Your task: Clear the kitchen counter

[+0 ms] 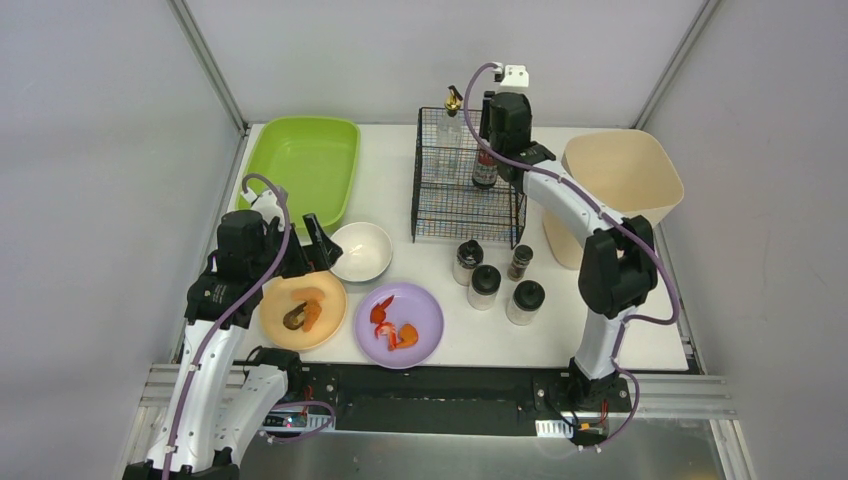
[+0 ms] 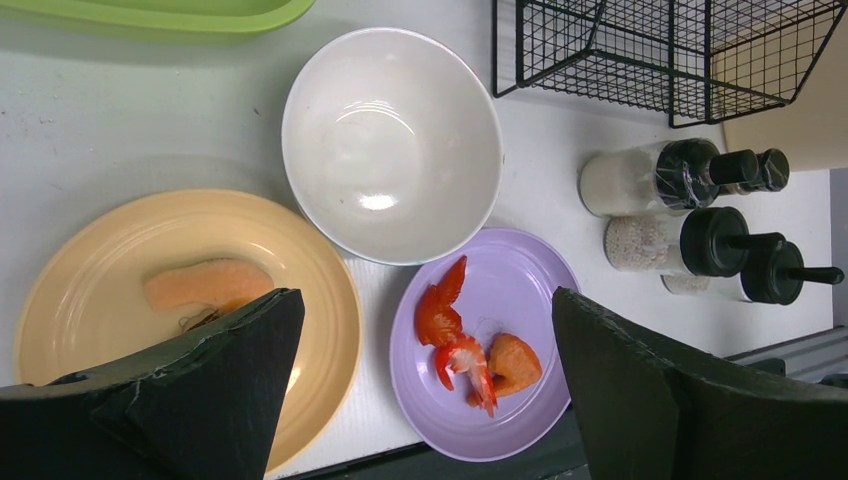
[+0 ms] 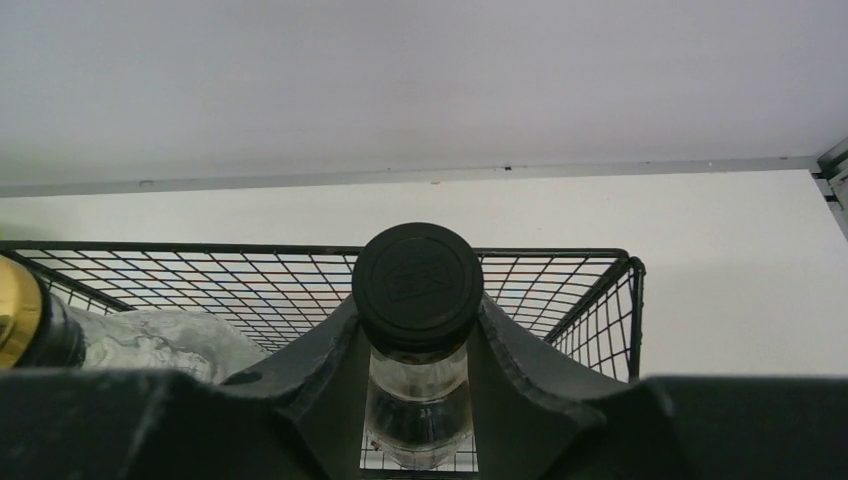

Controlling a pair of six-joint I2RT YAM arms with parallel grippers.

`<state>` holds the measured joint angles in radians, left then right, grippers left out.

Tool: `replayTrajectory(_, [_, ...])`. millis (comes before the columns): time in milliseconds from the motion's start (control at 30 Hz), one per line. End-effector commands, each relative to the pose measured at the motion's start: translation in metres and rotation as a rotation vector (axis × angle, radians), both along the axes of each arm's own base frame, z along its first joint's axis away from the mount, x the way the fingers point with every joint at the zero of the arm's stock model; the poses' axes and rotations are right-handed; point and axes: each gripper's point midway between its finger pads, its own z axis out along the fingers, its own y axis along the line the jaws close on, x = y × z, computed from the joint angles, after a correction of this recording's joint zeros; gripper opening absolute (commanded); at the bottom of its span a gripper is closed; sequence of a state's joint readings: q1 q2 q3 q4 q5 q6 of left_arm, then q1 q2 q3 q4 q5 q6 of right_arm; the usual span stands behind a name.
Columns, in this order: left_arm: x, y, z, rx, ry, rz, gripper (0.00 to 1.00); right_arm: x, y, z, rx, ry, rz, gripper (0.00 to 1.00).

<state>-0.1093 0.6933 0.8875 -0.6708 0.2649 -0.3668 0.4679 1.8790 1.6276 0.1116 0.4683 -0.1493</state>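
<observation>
Right gripper (image 3: 418, 335) is clamped on the black-capped bottle (image 3: 417, 275) in the wire basket (image 1: 440, 205) at the back of the white kitchen counter (image 1: 395, 190), so I'd keep it upright, clear of the gold-capped bottle (image 3: 20, 315), and let go only once it's seated, while the left gripper (image 2: 425, 320) hangs wide open near the white bowl.

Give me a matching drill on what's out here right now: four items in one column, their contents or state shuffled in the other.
Items
1. white bowl
2. purple plate
3. orange plate
4. black-capped bottle

States
A. between the fingers of the right end effector, inside the wire basket
B. carries red shrimp pieces
C. empty
D. carries a pale orange slice

Pairs: 1-C, 2-B, 3-D, 4-A
</observation>
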Motion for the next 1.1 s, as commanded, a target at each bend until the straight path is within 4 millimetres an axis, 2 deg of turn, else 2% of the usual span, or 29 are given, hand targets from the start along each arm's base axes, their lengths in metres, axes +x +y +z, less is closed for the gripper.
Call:
replayTrajectory(0, [0.002,-0.001,0.006,-0.01,-0.029,-0.012,1.0,-0.005,0.0,0.07,0.141,-0.198,0.001,0.0])
replayTrajectory(100, [0.003,-0.001,0.006,-0.009,-0.027,-0.01,1.0,-0.009,-0.001,0.062,0.148,-0.185,0.003,0.0])
replayTrajectory(167, [0.003,-0.001,0.006,-0.009,-0.03,-0.009,1.0,-0.012,0.0,0.059,0.15,-0.178,0.01,0.11])
replayTrajectory(300, [0.003,-0.001,0.006,-0.007,-0.03,-0.008,1.0,-0.02,-0.001,0.061,0.158,-0.18,0.019,0.42])
replayTrajectory(400, [0.003,0.0,0.006,-0.007,-0.031,-0.008,1.0,-0.029,-0.001,0.078,0.16,-0.208,0.023,0.59])
replayTrajectory(500, [0.003,0.0,0.006,-0.006,-0.032,-0.007,1.0,-0.041,-0.002,0.098,0.143,-0.237,0.029,0.69])
replayTrajectory(633, [0.002,0.0,0.006,-0.004,-0.034,-0.009,1.0,-0.065,-0.003,0.122,0.129,-0.268,0.047,0.74])
replayTrajectory(733, [0.002,0.0,0.007,-0.003,-0.039,-0.009,1.0,-0.086,-0.006,0.132,0.133,-0.256,0.067,0.75])
replayTrajectory(933, [0.001,0.001,0.008,-0.002,-0.045,-0.004,1.0,-0.133,-0.001,0.129,0.2,-0.163,0.165,0.76])
replayTrajectory(1067, [0.002,0.004,0.009,0.009,-0.054,0.013,1.0,-0.159,0.002,0.114,0.208,-0.029,0.219,0.77])
